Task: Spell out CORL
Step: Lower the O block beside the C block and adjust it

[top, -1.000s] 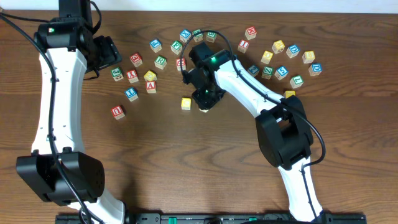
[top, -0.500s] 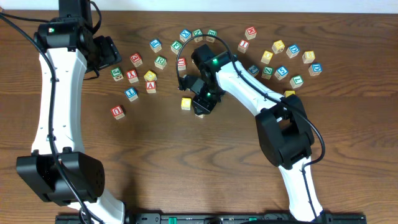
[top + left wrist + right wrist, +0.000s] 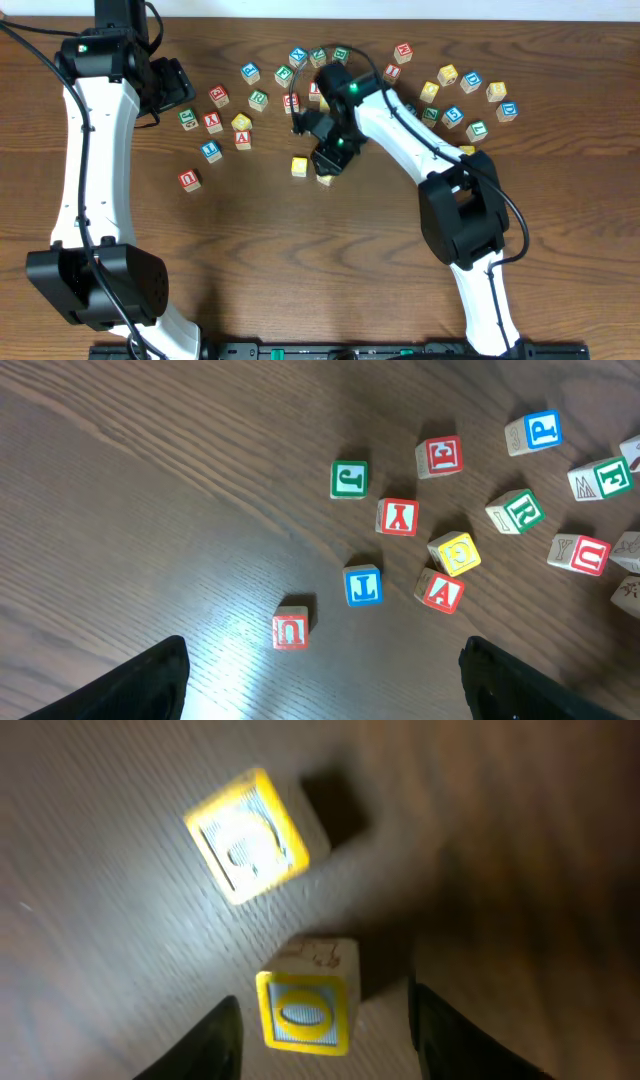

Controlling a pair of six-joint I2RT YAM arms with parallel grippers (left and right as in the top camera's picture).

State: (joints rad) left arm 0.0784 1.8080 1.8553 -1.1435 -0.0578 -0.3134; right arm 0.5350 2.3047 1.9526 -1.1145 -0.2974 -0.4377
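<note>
Right claw (image 3: pixel 325 1032) is about half open and grasping nothing. The yellow O block (image 3: pixel 300 1012) sits on the tabletop (image 3: pixel 300 260) between its fingers, and from what I can see they aren't pressing on it. It's off-centre too, close to one finger with a clear gap to the other.

That's my main worry. If the claw clamps from here, the near finger probably hits first and shoves or twists the block instead of gripping it. The second yellow block (image 3: pixel 248 837) is just beside it, so a sloppy move could knock that one out of line as well.

The views don't show the same things:
- The right wrist cam shows the finger gap and the O face, but glare washes out the other block's letter, so I can't read it.
- Overhead, the arm hides the gap. You do see both yellow blocks apart from the scattered pile.
- Only the left wrist cam reads the leftover letters properly. There's a green R block (image 3: pixel 517 510), and further out a red U block (image 3: pixel 290 630).

Left claw (image 3: pixel 325 685) hangs over that pile, fingers apart and holding nothing.
</note>
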